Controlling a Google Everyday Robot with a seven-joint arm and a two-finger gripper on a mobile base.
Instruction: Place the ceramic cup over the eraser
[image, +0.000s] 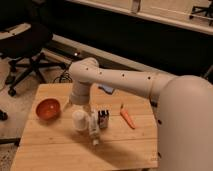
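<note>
Camera view: poising gripper (76, 106) just above the ceramic cup (79, 121), grasp state impossible to tell. Finding cup standing on wooden table (57, 146), just beside 1 long white tube (93, 129); seeing eraser (103, 119) sitting at that tube's other side, orange bowl (48, 108) resting nearby.
</note>
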